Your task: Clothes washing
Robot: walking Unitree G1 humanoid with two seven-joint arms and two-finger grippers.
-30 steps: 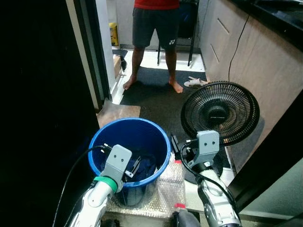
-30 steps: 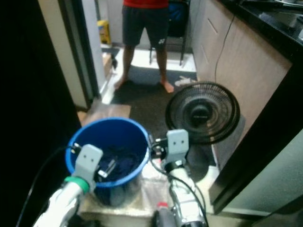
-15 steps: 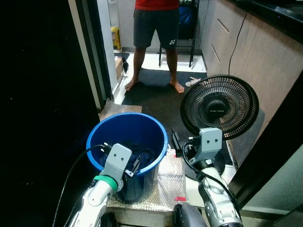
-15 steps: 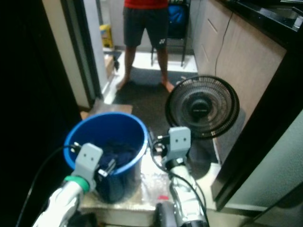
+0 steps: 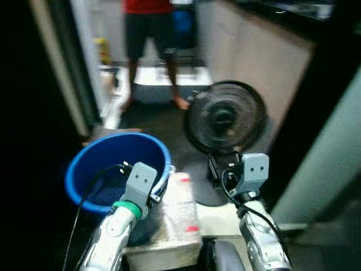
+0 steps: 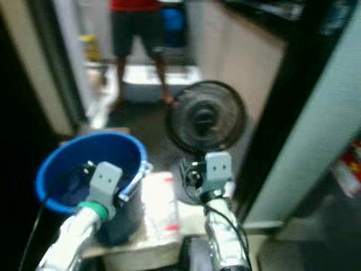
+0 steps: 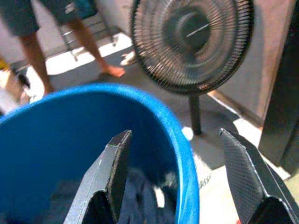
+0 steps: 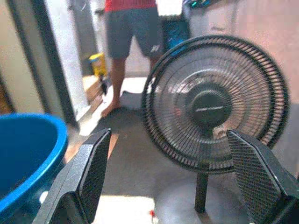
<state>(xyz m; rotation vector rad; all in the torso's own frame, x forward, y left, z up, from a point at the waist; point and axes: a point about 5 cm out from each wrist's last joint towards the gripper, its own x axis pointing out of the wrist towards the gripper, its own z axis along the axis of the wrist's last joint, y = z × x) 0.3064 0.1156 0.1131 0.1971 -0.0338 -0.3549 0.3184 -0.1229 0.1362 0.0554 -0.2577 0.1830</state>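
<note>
A blue bucket (image 5: 84, 155) stands low on the left, on a pale block wrapped in bubble film (image 5: 176, 217). Dark clothes (image 7: 140, 198) lie at the bucket's bottom, seen in the left wrist view. My left gripper (image 5: 159, 189) hangs open over the bucket's right rim (image 7: 180, 140), one finger (image 7: 114, 170) inside the rim line and the other finger (image 7: 247, 172) outside it, holding nothing. My right gripper (image 5: 217, 171) is raised to the right of the bucket, open and empty. Its fingers (image 8: 88, 175) frame a black floor fan (image 8: 215, 107).
The black fan (image 5: 224, 117) stands on the floor just beyond the right gripper. A person (image 5: 148, 34) in dark shorts stands barefoot at the far end of the dark mat. Beige cabinets (image 5: 254, 56) run along the right. A dark door frame (image 5: 34, 84) closes the left side.
The camera has swung right, so the whole picture shifted left and blurred. The left gripper now sits over the bucket's right rim instead of over its middle.
</note>
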